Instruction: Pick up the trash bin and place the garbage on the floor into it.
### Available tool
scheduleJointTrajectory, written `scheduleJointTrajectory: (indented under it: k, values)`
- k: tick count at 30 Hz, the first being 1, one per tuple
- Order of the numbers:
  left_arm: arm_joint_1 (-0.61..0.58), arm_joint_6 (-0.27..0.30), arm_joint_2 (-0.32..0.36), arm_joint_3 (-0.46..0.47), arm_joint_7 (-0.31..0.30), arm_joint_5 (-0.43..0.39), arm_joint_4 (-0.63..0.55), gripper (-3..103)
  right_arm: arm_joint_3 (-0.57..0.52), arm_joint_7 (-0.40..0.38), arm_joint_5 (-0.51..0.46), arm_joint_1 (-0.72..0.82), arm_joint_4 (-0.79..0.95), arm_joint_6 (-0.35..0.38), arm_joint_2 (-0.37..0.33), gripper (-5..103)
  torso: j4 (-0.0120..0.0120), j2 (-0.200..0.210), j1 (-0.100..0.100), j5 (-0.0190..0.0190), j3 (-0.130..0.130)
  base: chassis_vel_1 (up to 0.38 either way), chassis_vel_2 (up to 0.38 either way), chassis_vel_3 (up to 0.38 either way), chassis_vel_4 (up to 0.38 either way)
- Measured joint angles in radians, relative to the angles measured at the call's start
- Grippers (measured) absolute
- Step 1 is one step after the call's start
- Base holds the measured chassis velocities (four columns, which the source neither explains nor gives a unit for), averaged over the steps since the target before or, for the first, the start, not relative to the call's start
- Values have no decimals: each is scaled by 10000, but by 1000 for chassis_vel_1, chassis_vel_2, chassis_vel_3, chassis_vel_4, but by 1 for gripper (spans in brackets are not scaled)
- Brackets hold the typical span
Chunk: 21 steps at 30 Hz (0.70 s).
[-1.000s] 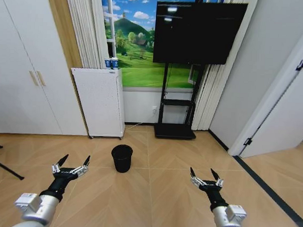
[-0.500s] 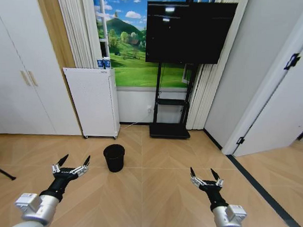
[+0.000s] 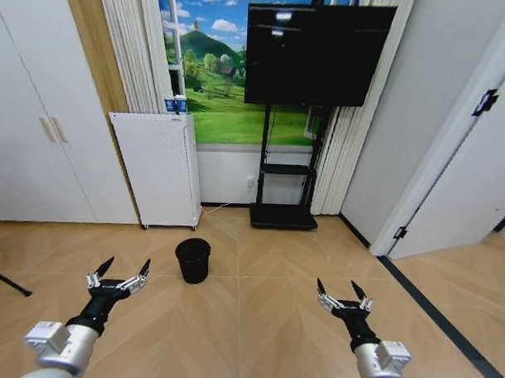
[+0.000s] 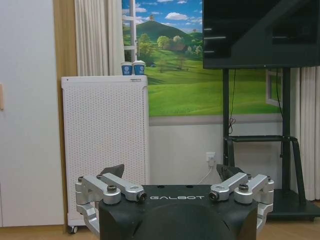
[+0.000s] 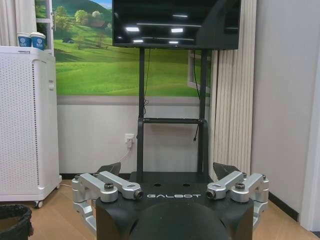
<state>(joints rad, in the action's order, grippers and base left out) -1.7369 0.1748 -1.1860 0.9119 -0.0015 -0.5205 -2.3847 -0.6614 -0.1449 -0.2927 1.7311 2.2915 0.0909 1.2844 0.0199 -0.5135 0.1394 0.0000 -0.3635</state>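
Observation:
The trash bin (image 3: 193, 260), a small black mesh basket, stands upright on the floor (image 3: 256, 322) in front of me, a little left of centre. Its rim also appears in the right wrist view as the trash bin (image 5: 14, 220). My left gripper (image 3: 129, 263) is open, held low at the left, short of the bin and to its left. My right gripper (image 3: 336, 285) is open at the right, well clear of the bin. Both wrist views show empty spread fingers: left gripper (image 4: 171, 172), right gripper (image 5: 167, 169). The garbage is out of view.
A white perforated cabinet (image 3: 156, 169) with two paper cups (image 3: 175, 104) on top stands behind the bin. A TV on a black stand (image 3: 319, 54) is to its right. Cupboard doors (image 3: 39, 132) line the left, a door (image 3: 477, 180) the right.
The whole picture has shifted, so the camera moved: the bin and cabinet now sit slightly more to the left and the bin looks farther off. Both grippers hold the same open pose.

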Motion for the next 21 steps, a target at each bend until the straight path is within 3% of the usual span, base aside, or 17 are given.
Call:
scheduleJointTrajectory:
  k: [17, 19, 21]
  values:
    - [-4, 0, 0, 2, -5, 0, -2, 100, 0, 1, 0, 7, 1, 0, 0, 100, -5, -4, -9, 6, 6, 226, -226, -261, 240]
    - [-4, 0, 0, 3, -7, 0, -1, 100, 0, 1, 0, 7, 1, 0, 0, 100, -2, -3, -8, -6, 5, 83, -31, -92, 134]
    - [-1, 0, 0, 1, -2, 0, -2, 100, -2, 0, 0, 7, 1, 0, 0, 100, 9, -3, -7, 6, 3, -51, -50, -68, 30]
